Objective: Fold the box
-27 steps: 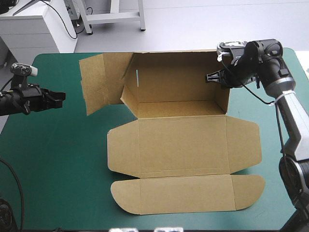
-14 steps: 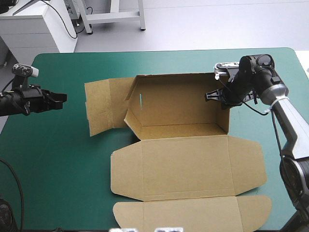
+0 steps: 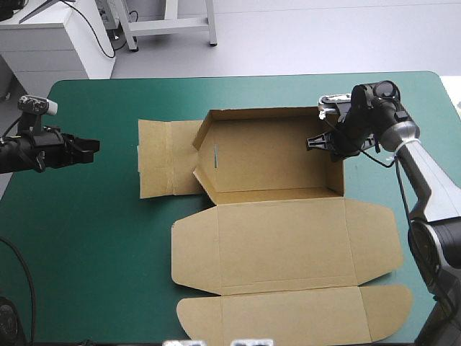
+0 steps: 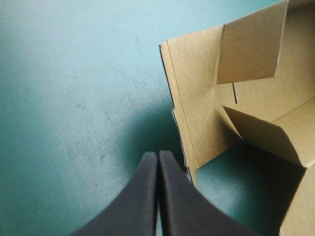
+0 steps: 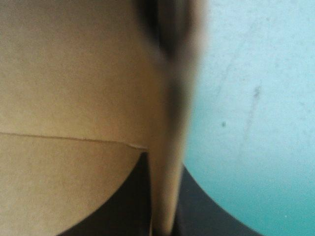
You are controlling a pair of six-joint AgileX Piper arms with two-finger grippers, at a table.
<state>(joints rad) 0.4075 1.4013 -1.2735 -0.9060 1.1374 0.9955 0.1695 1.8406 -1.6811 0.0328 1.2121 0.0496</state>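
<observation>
One side wall (image 3: 335, 171) of the brown box (image 3: 281, 238), sitting in the middle of the tabletop (image 3: 86, 238), is pinched in the all-but-closed right end effector (image 3: 324, 140), which should hold it upright while the left end effector (image 3: 90, 146), closed and empty near the left edge, stays clear of the splayed left flap (image 3: 162, 167).

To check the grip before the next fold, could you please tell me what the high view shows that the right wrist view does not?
Only the high view: the whole box, its lid flat toward the near edge, and the left gripper apart from it. Only the right wrist view: the wall edge-on, pinched between the black fingers. Both: the right gripper on the box's right wall.
</observation>
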